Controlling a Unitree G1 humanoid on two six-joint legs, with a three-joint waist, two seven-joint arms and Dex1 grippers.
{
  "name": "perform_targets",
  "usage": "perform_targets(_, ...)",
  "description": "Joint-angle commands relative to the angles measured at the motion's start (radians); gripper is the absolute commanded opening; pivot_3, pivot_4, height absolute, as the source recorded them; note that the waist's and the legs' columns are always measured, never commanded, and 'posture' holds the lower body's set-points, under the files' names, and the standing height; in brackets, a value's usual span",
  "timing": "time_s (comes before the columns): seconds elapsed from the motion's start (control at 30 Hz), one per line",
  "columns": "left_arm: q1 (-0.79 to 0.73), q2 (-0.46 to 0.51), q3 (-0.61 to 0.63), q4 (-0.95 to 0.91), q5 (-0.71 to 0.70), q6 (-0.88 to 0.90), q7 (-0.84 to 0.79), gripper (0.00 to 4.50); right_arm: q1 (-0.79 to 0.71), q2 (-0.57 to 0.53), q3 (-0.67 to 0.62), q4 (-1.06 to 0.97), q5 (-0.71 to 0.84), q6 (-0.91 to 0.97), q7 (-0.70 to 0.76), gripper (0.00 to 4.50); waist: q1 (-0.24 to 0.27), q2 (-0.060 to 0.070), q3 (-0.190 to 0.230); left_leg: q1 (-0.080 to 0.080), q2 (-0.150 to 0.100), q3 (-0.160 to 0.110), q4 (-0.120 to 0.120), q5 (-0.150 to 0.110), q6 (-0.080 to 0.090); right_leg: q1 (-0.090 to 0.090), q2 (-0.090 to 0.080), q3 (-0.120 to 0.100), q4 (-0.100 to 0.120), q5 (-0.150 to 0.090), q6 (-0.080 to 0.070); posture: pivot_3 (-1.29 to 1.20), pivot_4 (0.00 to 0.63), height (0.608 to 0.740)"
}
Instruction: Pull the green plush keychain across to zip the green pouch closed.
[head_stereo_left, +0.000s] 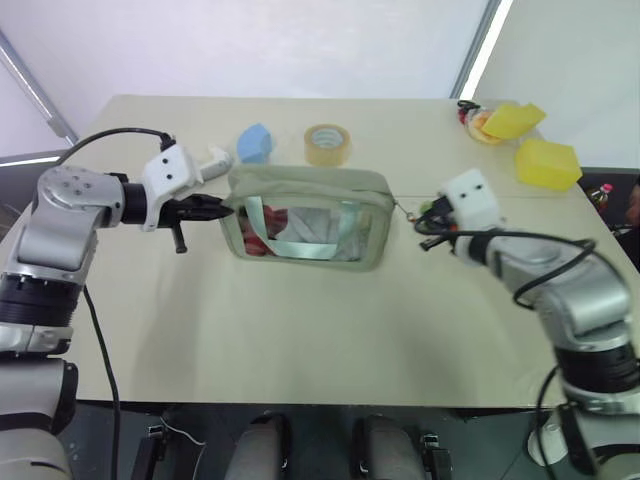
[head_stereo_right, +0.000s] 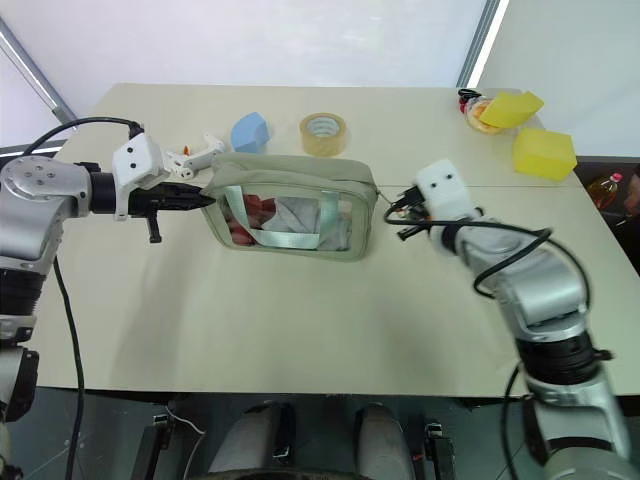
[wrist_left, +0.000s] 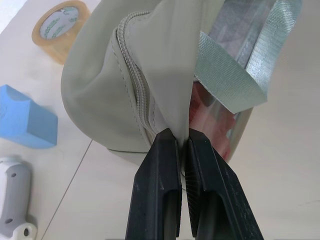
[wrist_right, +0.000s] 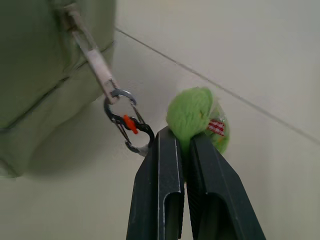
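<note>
Right wrist view: the right gripper (wrist_right: 184, 137) has its fingers closed on the green keychain (wrist_right: 192, 114), whose clasp (wrist_right: 126, 123) hangs from the zipper pull (wrist_right: 95, 57) at the pouch's right end. Left wrist view: the left gripper (wrist_left: 183, 145), fingers closed, pinches the pouch (wrist_left: 120, 75) fabric at its left end. The pouch lies mid-desk (head_stereo_left: 300, 330), near a tape roll (head_stereo_left: 327, 143).

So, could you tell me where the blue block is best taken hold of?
Grip the blue block across its two flat sides, coming from above: it lies apart from the tape roll and the pouch, leaving both faces free.
</note>
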Motion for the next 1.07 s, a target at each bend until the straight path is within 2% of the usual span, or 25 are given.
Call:
perform_targets(0.03,0.022,0.024,-0.001,-0.002,0.035,0.018,-0.002,0.0,0.022,0.06,0.049,0.036,-0.046,-0.058,-0.012,0.05,0.002,0.0,0.0,0.0,0.0,0.0,0.0,0.0,0.0,0.0,0.0,0.0,0.0,0.0,0.0,0.0,0.15,0.74)
perform_targets(0.17,0.034,0.031,0.002,-0.021,0.035,0.028,0.0,0.0,0.032,0.112,0.085,0.064,-0.064,-0.071,0.009,0.05,0.003,0.0,0.0,0.0,0.0,0.0,0.0,0.0,0.0,0.0,0.0,0.0,0.0,0.0,0.0,0.0,0.15,0.74)
perform_targets(0.3,0.039,0.033,0.004,-0.028,0.034,0.033,0.004,0.0,0.039,0.034,0.178,0.096,-0.147,-0.139,0.078,0.05,0.002,0.0,0.0,0.0,0.0,0.0,0.0,0.0,0.0,0.0,0.0,0.0,0.0,0.0,0.0,0.0,0.15,0.74)
perform_targets(0.43,0.033,0.028,0.008,-0.022,0.038,0.033,0.024,0.0,-0.017,-0.002,0.102,0.097,-0.118,-0.158,0.153,0.05,0.001,0.0,0.0,0.0,0.0,0.0,0.0,0.0,0.0,0.001,0.0,0.0,0.0,0.0,0.0,0.0,0.15,0.74)
perform_targets(0.47,0.03,0.027,0.01,-0.019,0.036,0.033,0.026,0.0,-0.03,-0.014,0.085,0.093,-0.109,-0.161,0.178,0.36,0.002,0.0,0.0,0.0,0.0,0.0,0.0,0.0,0.0,0.0,0.0,0.0,0.0,0.0,0.0,0.0,0.15,0.74)
perform_targets(0.57,-0.004,0.018,0.041,-0.003,-0.018,0.08,0.012,1.08,-0.096,-0.112,-0.024,0.05,0.006,-0.084,0.331,1.43,0.005,0.001,0.001,0.0,0.0,0.0,0.0,0.0,0.0,0.0,0.0,0.0,-0.001,0.0,0.0,0.0,0.15,0.74)
perform_targets(0.73,-0.071,0.035,0.121,0.027,-0.129,0.207,-0.04,3.65,-0.247,-0.286,-0.183,0.019,0.243,0.073,0.56,4.11,0.009,0.0,0.002,-0.003,0.0,-0.001,0.001,0.0,0.0,-0.001,0.0,-0.001,-0.001,0.0,0.0,0.0,0.15,0.74)
perform_targets(0.77,-0.071,0.04,0.133,0.021,-0.149,0.233,-0.05,4.21,-0.277,-0.305,-0.199,0.019,0.279,0.098,0.586,4.5,0.008,0.0,0.002,-0.003,0.0,-0.001,0.001,0.0,0.0,0.0,0.0,-0.001,-0.001,0.0,0.0,0.0,0.15,0.74)
perform_targets(0.8,-0.07,0.043,0.145,0.009,-0.166,0.259,-0.057,4.49,-0.3,-0.316,-0.209,0.018,0.309,0.121,0.601,4.5,0.006,0.0,0.002,-0.002,0.001,-0.001,0.001,0.0,0.001,0.0,0.0,-0.001,-0.002,0.0,0.0,0.0,0.15,0.74)
perform_targets(1.0,-0.06,0.053,0.208,-0.054,-0.232,0.37,-0.03,4.49,-0.379,-0.277,-0.225,-0.026,0.408,0.221,0.559,4.5,0.003,0.0,0.002,-0.001,0.001,-0.001,0.001,-0.001,0.001,0.0,0.0,-0.001,-0.001,0.0,0.0,0.0,0.15,0.74)
perform_targets(1.07,-0.047,0.055,0.197,-0.06,-0.208,0.357,-0.009,4.49,-0.367,-0.261,-0.226,-0.037,0.404,0.217,0.529,4.5,0.004,0.0,0.002,-0.002,0.001,0.0,0.001,-0.001,0.001,0.0,0.0,0.0,-0.001,0.0,0.0,0.0,0.15,0.74)
